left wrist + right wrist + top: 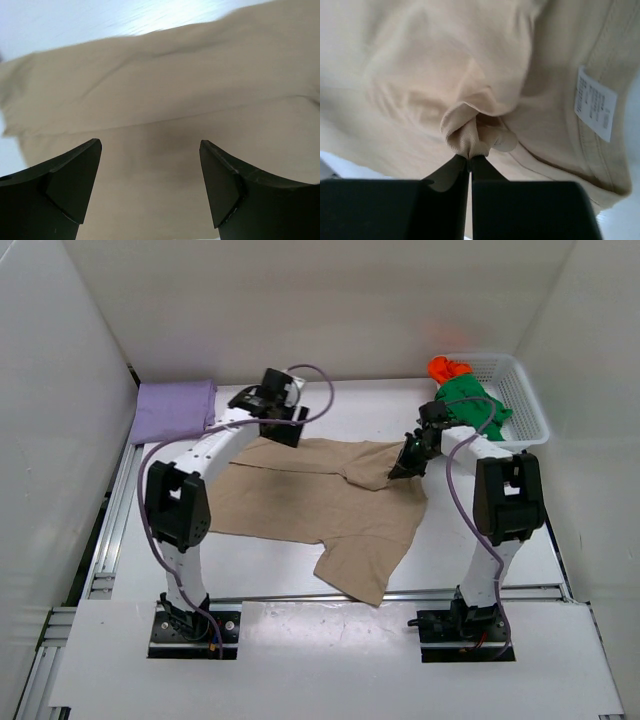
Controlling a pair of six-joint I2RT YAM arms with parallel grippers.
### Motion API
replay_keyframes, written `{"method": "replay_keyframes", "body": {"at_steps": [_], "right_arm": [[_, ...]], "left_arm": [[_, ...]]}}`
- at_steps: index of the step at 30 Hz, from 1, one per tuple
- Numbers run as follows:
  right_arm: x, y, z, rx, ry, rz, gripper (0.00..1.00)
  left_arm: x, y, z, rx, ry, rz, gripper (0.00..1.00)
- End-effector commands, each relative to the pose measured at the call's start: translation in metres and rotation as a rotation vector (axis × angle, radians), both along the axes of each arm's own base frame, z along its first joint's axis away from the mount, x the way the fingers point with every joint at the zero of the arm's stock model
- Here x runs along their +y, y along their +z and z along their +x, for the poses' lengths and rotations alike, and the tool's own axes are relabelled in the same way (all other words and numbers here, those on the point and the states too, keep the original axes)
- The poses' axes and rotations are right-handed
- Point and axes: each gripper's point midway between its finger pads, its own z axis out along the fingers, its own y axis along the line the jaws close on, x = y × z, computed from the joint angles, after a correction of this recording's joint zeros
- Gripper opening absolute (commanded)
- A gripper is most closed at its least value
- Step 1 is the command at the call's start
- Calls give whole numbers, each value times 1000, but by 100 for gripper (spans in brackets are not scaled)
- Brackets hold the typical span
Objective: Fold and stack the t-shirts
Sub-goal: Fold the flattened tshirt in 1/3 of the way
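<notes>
The beige tan t-shirt (330, 505) lies spread on the table, partly rumpled. My right gripper (400, 469) is shut on a pinched fold of it (470, 135) near the collar; a white label (594, 103) shows beside it. My left gripper (283, 430) is open high above the shirt's far edge, nothing between its fingers. The lilac purple t-shirt (175, 408) lies folded at the far left. The bright green t-shirt (474, 402) and the orange-red t-shirt (447, 368) sit in the basket.
The white mesh basket (525, 400) stands at the far right corner. White walls close in the table on three sides. The arm bases are at the near edge.
</notes>
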Motion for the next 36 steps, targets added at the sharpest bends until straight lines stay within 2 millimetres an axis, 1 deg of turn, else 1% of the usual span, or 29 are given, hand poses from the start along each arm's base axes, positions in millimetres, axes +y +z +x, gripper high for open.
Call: {"method": "replay_keyframes", "body": {"at_steps": [1, 2, 3, 5, 6, 7, 8, 9, 10, 12, 13, 14, 15, 16, 17, 18, 19, 20, 21, 22, 23, 24, 25, 27, 28, 30, 32, 33, 36], "right_arm": [[8, 33, 29, -54, -45, 144, 0], [15, 39, 31, -56, -46, 190, 0], [20, 49, 37, -59, -46, 264, 0], [26, 59, 50, -54, -80, 331, 0], [30, 54, 54, -40, -82, 356, 0], [33, 55, 58, -33, -85, 381, 0], [35, 53, 66, -21, -107, 424, 0], [38, 51, 68, -9, -114, 448, 0], [36, 51, 74, -4, -133, 469, 0], [40, 43, 81, 31, -161, 502, 0], [41, 42, 83, 31, -161, 502, 0], [41, 42, 86, 34, -169, 506, 0], [41, 42, 86, 34, -169, 506, 0], [41, 38, 86, 42, -171, 505, 0], [42, 39, 88, 39, -176, 509, 0], [36, 39, 91, 39, -199, 505, 0], [36, 40, 94, 29, -204, 512, 0], [31, 36, 98, 33, -226, 517, 0], [32, 40, 103, 23, -243, 532, 0], [34, 33, 106, 42, -252, 543, 0], [34, 32, 109, 49, -261, 547, 0], [35, 35, 116, 42, -273, 558, 0], [35, 33, 118, 51, -283, 562, 0], [36, 23, 118, 90, -313, 566, 0], [35, 21, 123, 78, -316, 562, 0], [36, 23, 125, 81, -330, 571, 0], [35, 15, 122, 99, -335, 567, 0], [35, 15, 122, 99, -335, 567, 0], [35, 15, 122, 99, -335, 567, 0]], "left_arm": [[-60, 22, 0, -48, -126, -70, 90], [-75, 22, -2, -43, -161, -91, 90], [-97, 23, -1, -55, -203, -109, 90], [-119, 23, -2, -61, -248, -135, 90], [-139, 16, -5, -52, -291, -155, 90], [-151, 19, -4, -64, -312, -171, 90], [-161, 15, -5, -61, -333, -184, 90], [-171, 5, -6, -46, -353, -188, 90], [-184, 3, -10, -44, -382, -200, 90], [-199, -6, -15, -29, -416, -215, 90], [-209, -19, -19, -15, -433, -209, 90], [-212, -20, -15, -23, -434, -213, 90], [-219, -33, -21, -1, -447, -203, 90], [-227, -33, -21, -9, -459, -208, 90], [-227, -35, -19, -11, -453, -201, 89], [-227, -40, -19, -3, -452, -197, 87], [-233, -36, -21, -13, -464, -203, 84], [-233, -35, -21, -13, -464, -203, 81], [-233, -35, -21, -13, -464, -203, 77], [-234, -37, -19, -13, -464, -203, 74], [-234, -37, -19, -13, -464, -203, 69], [-234, -37, -19, -13, -464, -203, 67], [-238, -37, -23, -12, -473, -203, 67], [-239, -41, -26, -8, -474, -190, 67], [-239, -41, -26, -8, -474, -190, 67], [-242, -41, -29, -11, -477, -184, 67], [-244, -41, -31, -4, -489, -196, 67], [-244, -47, -31, 6, -488, -191, 67], [-260, -46, -47, 32, -544, -226, 64]]}}
